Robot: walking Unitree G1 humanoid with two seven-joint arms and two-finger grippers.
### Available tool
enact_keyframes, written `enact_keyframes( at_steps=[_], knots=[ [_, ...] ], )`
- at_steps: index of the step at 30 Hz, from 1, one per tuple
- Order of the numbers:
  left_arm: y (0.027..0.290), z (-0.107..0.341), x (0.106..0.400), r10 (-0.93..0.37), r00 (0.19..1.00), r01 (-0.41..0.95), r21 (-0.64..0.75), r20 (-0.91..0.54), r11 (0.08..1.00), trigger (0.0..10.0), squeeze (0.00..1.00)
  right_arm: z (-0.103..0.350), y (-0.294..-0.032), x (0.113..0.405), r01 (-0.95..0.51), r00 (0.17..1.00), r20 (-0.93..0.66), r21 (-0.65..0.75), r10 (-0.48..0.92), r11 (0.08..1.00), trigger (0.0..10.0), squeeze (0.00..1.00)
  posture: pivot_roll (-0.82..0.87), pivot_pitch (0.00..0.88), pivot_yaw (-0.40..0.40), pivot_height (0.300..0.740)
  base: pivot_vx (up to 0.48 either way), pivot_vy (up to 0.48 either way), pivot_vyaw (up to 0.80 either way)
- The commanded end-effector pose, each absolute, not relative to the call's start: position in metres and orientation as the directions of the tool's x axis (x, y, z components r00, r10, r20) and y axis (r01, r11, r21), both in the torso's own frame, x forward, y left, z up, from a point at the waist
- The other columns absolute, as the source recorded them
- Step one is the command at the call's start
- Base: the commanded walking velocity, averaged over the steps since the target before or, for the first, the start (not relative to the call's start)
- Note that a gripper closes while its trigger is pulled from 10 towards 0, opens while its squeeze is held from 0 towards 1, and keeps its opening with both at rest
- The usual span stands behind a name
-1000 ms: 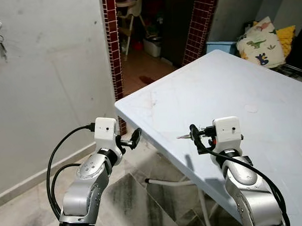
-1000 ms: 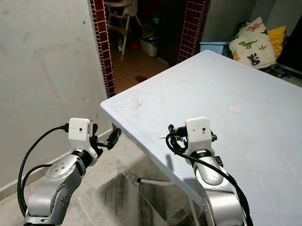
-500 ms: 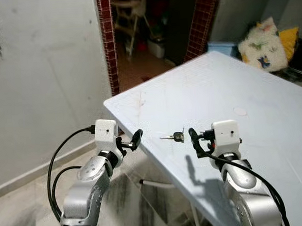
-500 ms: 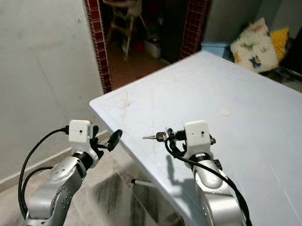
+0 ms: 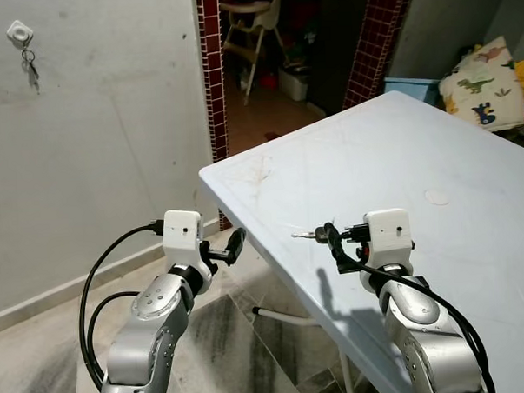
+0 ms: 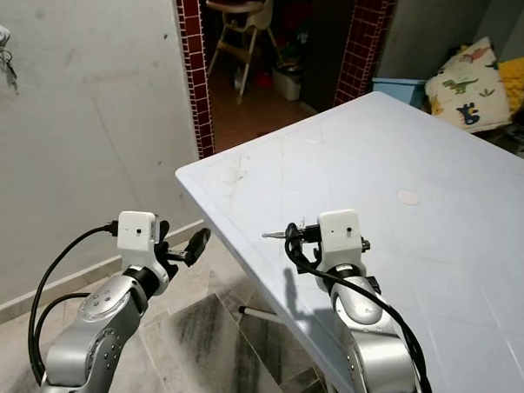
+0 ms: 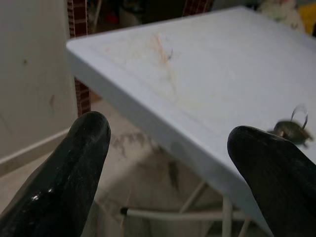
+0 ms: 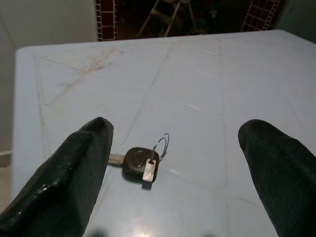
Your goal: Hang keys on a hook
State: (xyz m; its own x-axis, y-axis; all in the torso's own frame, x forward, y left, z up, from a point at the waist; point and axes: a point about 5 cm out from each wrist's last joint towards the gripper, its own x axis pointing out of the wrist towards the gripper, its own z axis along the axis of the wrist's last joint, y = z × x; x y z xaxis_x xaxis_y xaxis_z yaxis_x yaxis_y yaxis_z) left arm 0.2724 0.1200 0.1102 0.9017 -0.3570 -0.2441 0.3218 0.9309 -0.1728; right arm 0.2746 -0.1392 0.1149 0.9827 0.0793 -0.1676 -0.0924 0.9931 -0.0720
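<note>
Black-headed silver key on a small wire ring [image 8: 142,164] lying flat on the pale blue plastic table [image 5: 434,145], just beyond the right gripper [image 8: 173,177], fingers spread wide and empty. Left gripper [image 7: 173,163] also wide open, off the table's near corner. White wall hook [image 5: 17,33] at 10 o'clock, another key bunch [image 5: 31,71] hanging from it.

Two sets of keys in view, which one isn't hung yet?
The black-headed key lying flat on the white table, before the open right gripper. The other keys hang from the wall hook.
</note>
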Motion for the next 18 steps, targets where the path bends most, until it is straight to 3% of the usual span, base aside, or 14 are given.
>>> enact_keyframes(
  at_steps=[1,12,13,14,15,16,17,18],
  knots=[
    [0.113,0.109,0.266,-0.424,0.863,0.384,-0.189,-0.274,0.904,10.0,0.00,0.109,-0.143,0.280,-0.061,0.983,-0.179,-0.075,0.047,0.995,10.0,0.00,0.10,0.000,-0.049,0.740,0.000,0.000,0.00],
    [0.116,0.109,0.256,-0.473,0.828,0.437,-0.181,-0.301,0.881,10.0,0.00,0.083,-0.138,0.297,-0.040,0.963,-0.268,-0.024,0.032,0.999,10.0,0.00,0.16,0.000,-0.030,0.740,0.000,0.000,0.00],
    [0.116,0.110,0.255,-0.476,0.825,0.441,-0.180,-0.304,0.879,10.0,0.00,0.079,-0.137,0.300,-0.040,0.963,-0.269,-0.019,0.033,0.999,8.5,0.00,0.17,0.000,-0.030,0.740,0.000,0.000,0.00],
    [0.116,0.111,0.255,-0.478,0.825,0.443,-0.179,-0.303,0.879,10.0,0.00,0.077,-0.136,0.302,-0.043,0.962,-0.271,-0.020,0.036,0.999,8.5,0.00,0.17,0.000,-0.030,0.740,0.000,0.000,0.00],
    [0.116,0.112,0.254,-0.481,0.824,0.449,-0.175,-0.300,0.876,10.0,0.00,0.075,-0.135,0.305,-0.045,0.961,-0.274,-0.019,0.038,0.999,6.1,0.00,0.17,0.000,-0.029,0.740,0.000,0.000,0.00],
    [0.116,0.113,0.254,-0.482,0.823,0.450,-0.174,-0.299,0.876,10.0,0.00,0.074,-0.135,0.306,-0.044,0.961,-0.275,-0.018,0.038,0.999,6.1,0.00,0.17,0.000,-0.029,0.740,0.000,0.000,0.00],
    [0.116,0.113,0.254,-0.483,0.823,0.450,-0.174,-0.299,0.876,10.0,0.00,0.073,-0.134,0.307,-0.041,0.959,-0.280,-0.016,0.035,0.999,4.0,0.00,0.17,0.000,-0.029,0.740,0.000,0.000,0.00],
    [0.116,0.113,0.254,-0.483,0.823,0.451,-0.173,-0.300,0.876,10.0,0.00,0.072,-0.134,0.308,-0.039,0.958,-0.284,-0.016,0.033,0.999,3.7,0.00,0.17,0.000,-0.029,0.740,0.000,0.000,0.00]
  ],
)
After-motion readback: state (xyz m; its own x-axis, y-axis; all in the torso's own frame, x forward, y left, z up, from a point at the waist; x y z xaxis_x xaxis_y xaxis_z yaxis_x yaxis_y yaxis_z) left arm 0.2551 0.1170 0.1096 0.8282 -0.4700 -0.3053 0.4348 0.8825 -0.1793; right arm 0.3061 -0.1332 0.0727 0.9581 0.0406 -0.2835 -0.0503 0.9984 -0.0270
